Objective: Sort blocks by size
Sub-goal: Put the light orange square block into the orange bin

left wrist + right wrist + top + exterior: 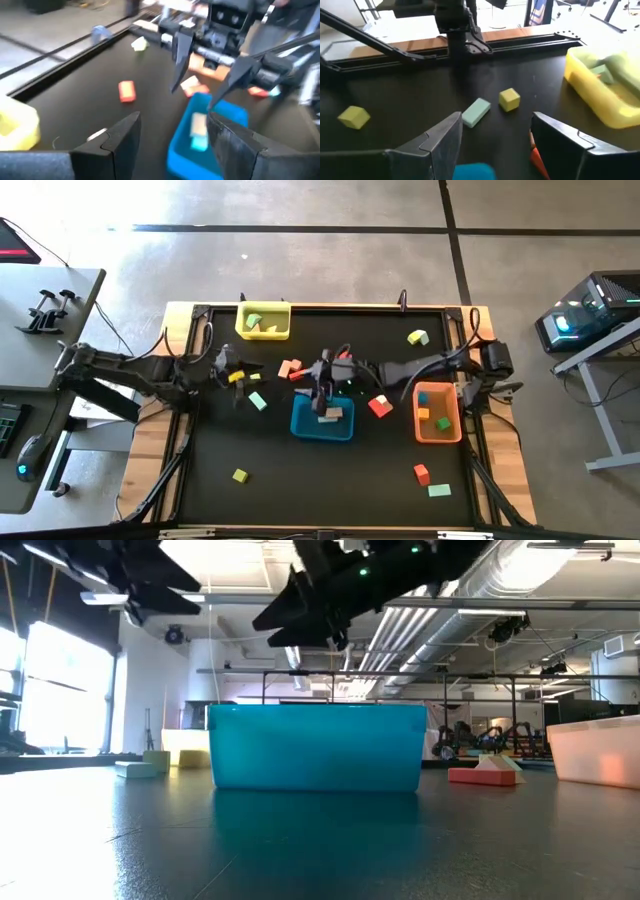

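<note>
My right gripper (322, 387) hangs open and empty over the blue tray (322, 427); it also shows in the left wrist view (191, 100). A tan block (333, 412) and a pale block (199, 142) lie in that tray. My left gripper (232, 372) is open and empty above the table, left of the tray. A yellow cube (509, 99) and a pale green bar (476, 111) lie on the table near it. Other blocks lie scattered: orange (290, 368), red (380, 406), lime (240, 475).
A yellow tray (263, 321) with a green block and a small yellowish one stands at the far left. An orange tray (437, 412) with small blocks stands at the right. More blocks lie at the far right (418, 337) and near right (421, 473). The near middle of the table is bare.
</note>
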Controlling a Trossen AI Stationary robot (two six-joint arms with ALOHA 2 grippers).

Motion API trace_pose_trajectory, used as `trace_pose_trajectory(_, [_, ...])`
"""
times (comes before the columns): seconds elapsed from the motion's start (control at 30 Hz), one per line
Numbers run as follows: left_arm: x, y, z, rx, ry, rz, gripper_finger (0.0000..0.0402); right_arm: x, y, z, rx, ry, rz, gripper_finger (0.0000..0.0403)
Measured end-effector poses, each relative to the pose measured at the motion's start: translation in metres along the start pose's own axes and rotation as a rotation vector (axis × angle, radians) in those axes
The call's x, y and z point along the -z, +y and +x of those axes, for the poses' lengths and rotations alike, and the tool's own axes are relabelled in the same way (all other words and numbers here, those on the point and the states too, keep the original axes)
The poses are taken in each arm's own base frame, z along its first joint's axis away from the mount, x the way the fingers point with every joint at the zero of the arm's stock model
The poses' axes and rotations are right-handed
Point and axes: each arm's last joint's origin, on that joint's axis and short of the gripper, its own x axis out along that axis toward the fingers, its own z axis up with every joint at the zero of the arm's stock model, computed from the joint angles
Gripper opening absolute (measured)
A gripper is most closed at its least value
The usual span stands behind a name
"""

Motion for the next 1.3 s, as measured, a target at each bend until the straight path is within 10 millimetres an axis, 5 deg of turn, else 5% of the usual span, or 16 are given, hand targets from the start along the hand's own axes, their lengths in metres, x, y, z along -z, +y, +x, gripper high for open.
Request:
trace_pose_trajectory(0.2, [-0.003,-0.017,-0.016,-0.052,0.032,0.006,0.0213,0.001,-0.024,0.031,0.003,0.052,-0.001,0.0234])
trace_pose_trajectory(0.57, [0.032,-0.047,-0.019,-0.002,0.221,0.0,0.0213,0.01,-0.056,0.093,0.134,0.262,-0.003,0.0234])
trace_pose_trajectory(1.0, [0.056,-0.067,-0.01,-0.106,0.226,0.075,0.0213,0.027,-0.099,0.114,0.284,0.462,0.09,0.0234])
trace_pose_trajectory(1.3, [0.061,-0.07,-0.006,-0.121,0.243,0.106,0.0213,0.035,-0.102,0.115,0.275,0.47,0.11,0.0234])
